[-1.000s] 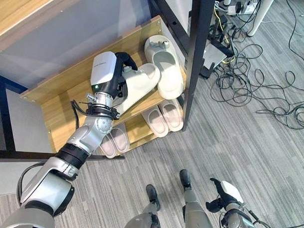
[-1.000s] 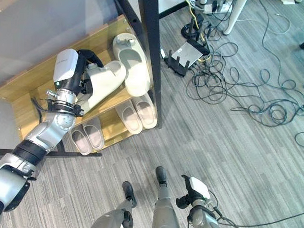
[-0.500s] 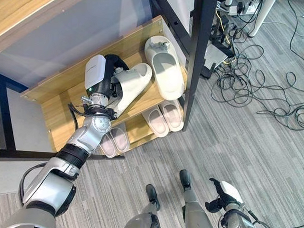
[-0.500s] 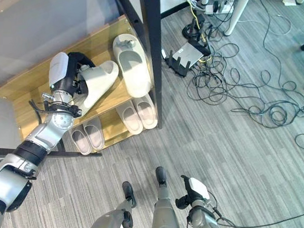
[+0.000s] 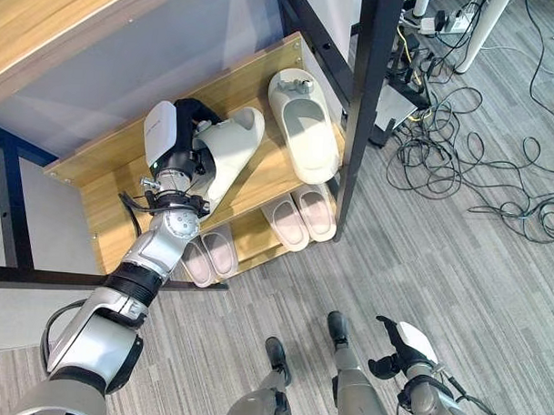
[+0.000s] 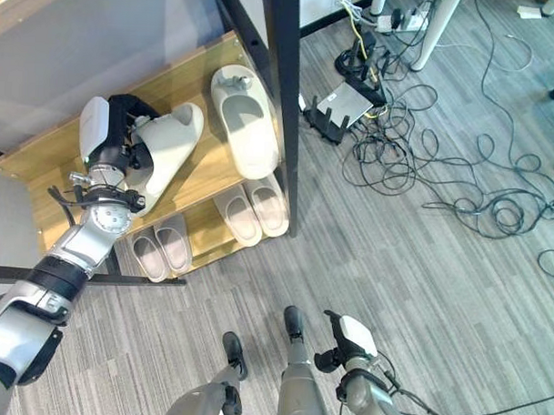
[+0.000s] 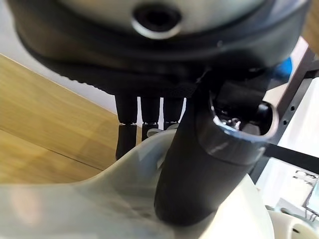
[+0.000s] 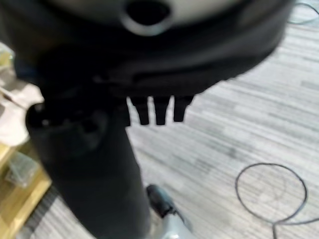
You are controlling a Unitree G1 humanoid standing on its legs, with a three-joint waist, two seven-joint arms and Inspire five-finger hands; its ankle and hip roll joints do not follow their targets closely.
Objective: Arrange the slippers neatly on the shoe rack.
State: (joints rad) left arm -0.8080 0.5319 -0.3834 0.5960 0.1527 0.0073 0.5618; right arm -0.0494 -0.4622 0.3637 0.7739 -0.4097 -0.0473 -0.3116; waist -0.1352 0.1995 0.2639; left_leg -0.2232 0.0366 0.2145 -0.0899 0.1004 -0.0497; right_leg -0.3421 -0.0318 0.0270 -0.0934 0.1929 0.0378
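My left hand (image 5: pixel 182 139) is shut on a cream slipper (image 5: pixel 226 145), which lies at a slant on the wooden upper shelf (image 5: pixel 114 193) of the shoe rack. In the left wrist view the thumb (image 7: pixel 199 164) presses on the slipper's strap (image 7: pixel 99 209) and the fingers curl behind its edge. A second cream slipper (image 5: pixel 303 126) lies to the right of it on the same shelf, a small gap away. My right hand (image 5: pixel 401 347) hangs low by the floor at the lower right, its fingers straight and holding nothing.
On the lower shelf stand two pairs of pinkish slippers (image 5: pixel 300 216) (image 5: pixel 210 256). A black frame post (image 5: pixel 362 110) rises at the rack's right end. Tangled cables (image 5: pixel 479 151) and a router (image 6: pixel 340 100) lie on the grey floor to the right.
My left hand has carried the cream slipper to the left and back along the shelf. It no longer overlaps the second slipper.
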